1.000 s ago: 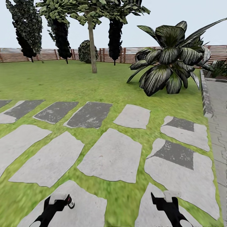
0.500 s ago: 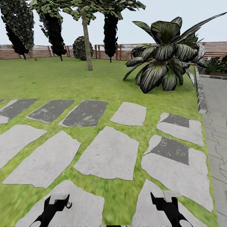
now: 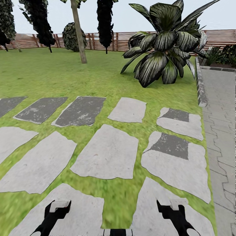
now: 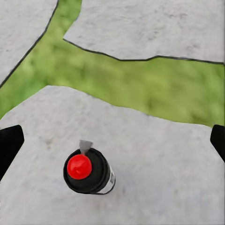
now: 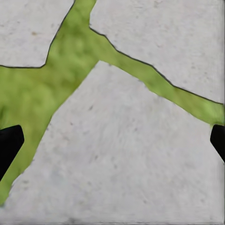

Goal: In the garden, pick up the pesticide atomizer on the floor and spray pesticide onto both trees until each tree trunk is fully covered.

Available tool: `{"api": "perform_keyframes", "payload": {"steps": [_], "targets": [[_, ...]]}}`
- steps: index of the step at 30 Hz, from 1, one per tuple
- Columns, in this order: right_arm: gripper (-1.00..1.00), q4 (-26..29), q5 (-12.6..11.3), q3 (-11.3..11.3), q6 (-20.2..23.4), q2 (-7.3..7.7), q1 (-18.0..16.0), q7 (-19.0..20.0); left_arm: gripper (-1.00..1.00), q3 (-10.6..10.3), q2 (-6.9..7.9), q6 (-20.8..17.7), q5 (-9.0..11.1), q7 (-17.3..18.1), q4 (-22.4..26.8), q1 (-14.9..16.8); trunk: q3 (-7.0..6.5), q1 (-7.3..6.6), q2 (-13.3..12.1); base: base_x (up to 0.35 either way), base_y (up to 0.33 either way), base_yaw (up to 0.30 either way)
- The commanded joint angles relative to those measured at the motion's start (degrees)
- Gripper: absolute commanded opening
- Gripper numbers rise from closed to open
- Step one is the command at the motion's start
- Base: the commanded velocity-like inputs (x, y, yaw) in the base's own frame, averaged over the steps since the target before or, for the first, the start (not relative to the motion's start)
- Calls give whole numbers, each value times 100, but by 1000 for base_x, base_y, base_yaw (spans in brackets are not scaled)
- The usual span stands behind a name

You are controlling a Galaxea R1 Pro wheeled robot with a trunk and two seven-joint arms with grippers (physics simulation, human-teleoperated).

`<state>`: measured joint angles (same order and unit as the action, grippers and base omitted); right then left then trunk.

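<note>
Paving slab (image 4: 154, 173) bears the atomizer (image 4: 89, 171) between the spread left gripper (image 4: 112, 140) fingers.

There is one black atomizer bottle with a red round top (image 4: 89, 170). There are two black grippers, left (image 3: 59, 208) and right (image 3: 170, 207). One thin pale tree trunk (image 3: 78, 32) stands on the lawn, and one big striped dark-leaved plant (image 3: 164, 42).

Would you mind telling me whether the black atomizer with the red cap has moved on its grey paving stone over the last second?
Cannot tell. The whole head view shifted, so the camera moved. The atomizer now stands upright on the stone, between the open left gripper's fingers, untouched.
</note>
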<state>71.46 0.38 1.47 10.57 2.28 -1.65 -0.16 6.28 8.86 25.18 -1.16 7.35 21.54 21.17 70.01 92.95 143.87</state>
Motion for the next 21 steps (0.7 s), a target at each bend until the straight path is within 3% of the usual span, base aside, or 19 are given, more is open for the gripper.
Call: {"api": "perform_keyframes", "payload": {"steps": [1,6,14,21], "targets": [[100,8,5,-3,32,1,-2,-2,100,48,2,23,-7,51,-2,2,35,1,3,0,0,-96],[100,8,6,-6,32,-1,-2,-2,100,49,18,38,4,40,-1,-1,186,14,10,0,0,26],[100,8,-3,-6,30,-8,-2,-2,100,55,19,45,10,35,-1,-7,225,14,10,0,0,104],[100,9,-3,-6,32,-8,-2,-2,100,57,19,48,17,9,-1,-8,391,32,19,0,0,7]]}}
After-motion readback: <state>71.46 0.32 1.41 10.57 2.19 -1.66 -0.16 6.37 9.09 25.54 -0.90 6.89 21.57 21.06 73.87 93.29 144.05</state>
